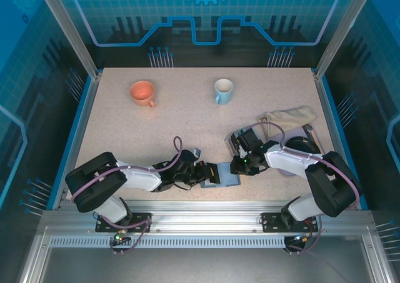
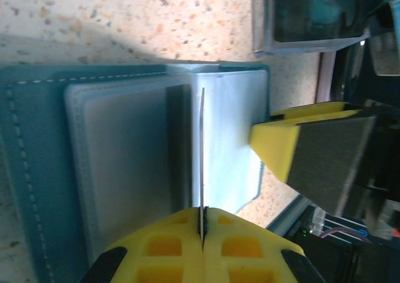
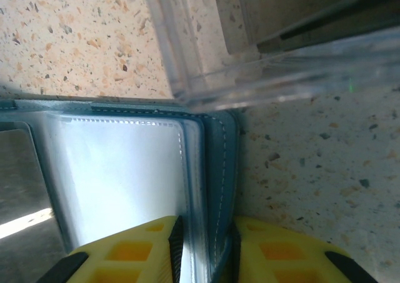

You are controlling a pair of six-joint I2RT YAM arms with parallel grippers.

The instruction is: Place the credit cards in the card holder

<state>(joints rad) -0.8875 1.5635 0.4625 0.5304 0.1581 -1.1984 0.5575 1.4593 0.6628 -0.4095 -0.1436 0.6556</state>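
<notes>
The left arm lies low along the table's near edge, reaching in to the card holder point(image 1: 226, 177) from its left. The left gripper point(image 2: 202, 219) has its yellow fingers pressed together on a thin credit card point(image 2: 202, 152), which is seen edge-on and stands upright over the holder's open clear pockets.

The right arm folds back from the opposite side. The right gripper point(image 3: 203, 233) is part open over the holder's teal stitched edge and an inner clear sleeve, so the holder's edge sits between its fingers.

The holder lies open and flat on the speckled table point(image 1: 187, 120). A clear rack point(image 3: 262, 70) stands just beyond the holder. An orange cup point(image 1: 142, 92) and a blue cup point(image 1: 223, 90) stand well apart from the holder, farther back.
</notes>
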